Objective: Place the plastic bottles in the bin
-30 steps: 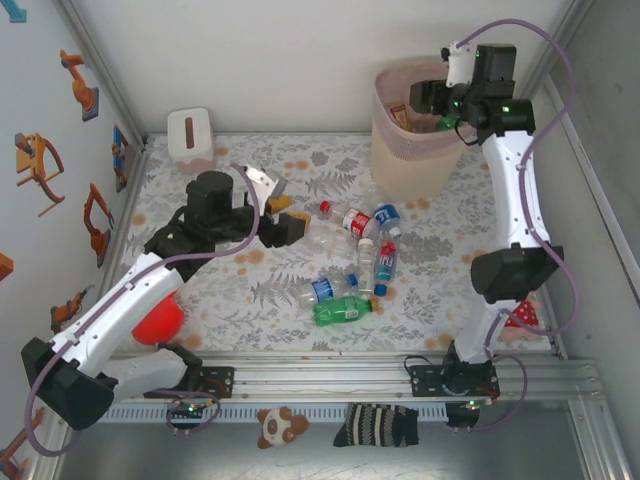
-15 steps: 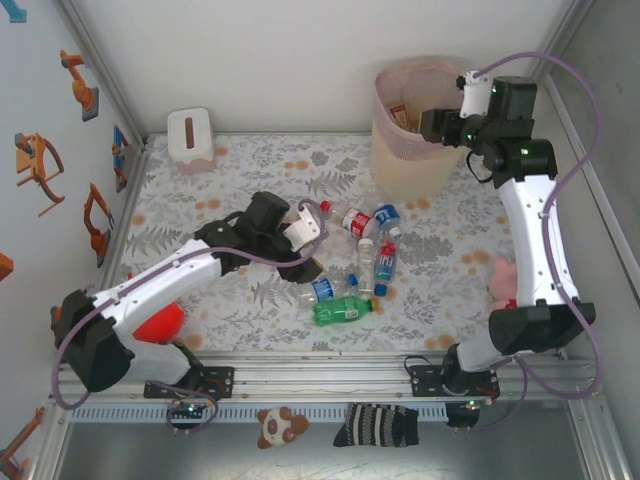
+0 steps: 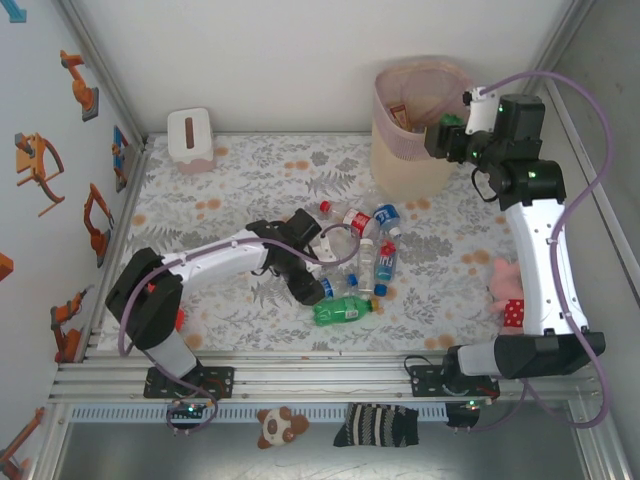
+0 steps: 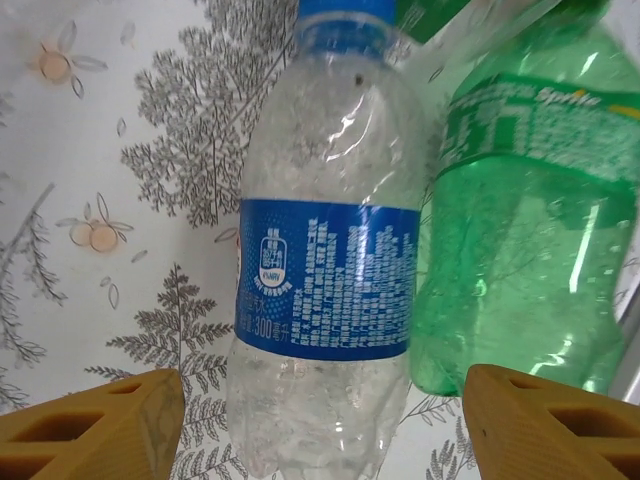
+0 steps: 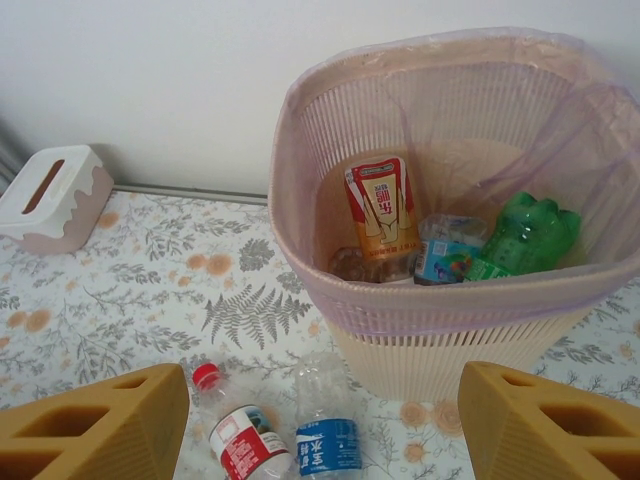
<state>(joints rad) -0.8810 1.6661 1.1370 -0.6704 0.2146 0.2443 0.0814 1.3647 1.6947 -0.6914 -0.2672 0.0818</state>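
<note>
Robot lab test cell, white enclosure walls [image 3: 250, 60], aluminium rail frame [image 3: 320, 378], floral tablecloth [image 3: 250, 170], robot stickers [image 3: 40, 160]

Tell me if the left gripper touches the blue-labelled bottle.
Apart. Left wrist view: the left gripper straddles the blue-labelled bottle, a gap showing inside each fingertip.

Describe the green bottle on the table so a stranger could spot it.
From the bin at the far right, move nearer to the scattered bottles. The green bottle lies on its side at their near edge. Its neighbours are clear with blue or red labels.
</note>
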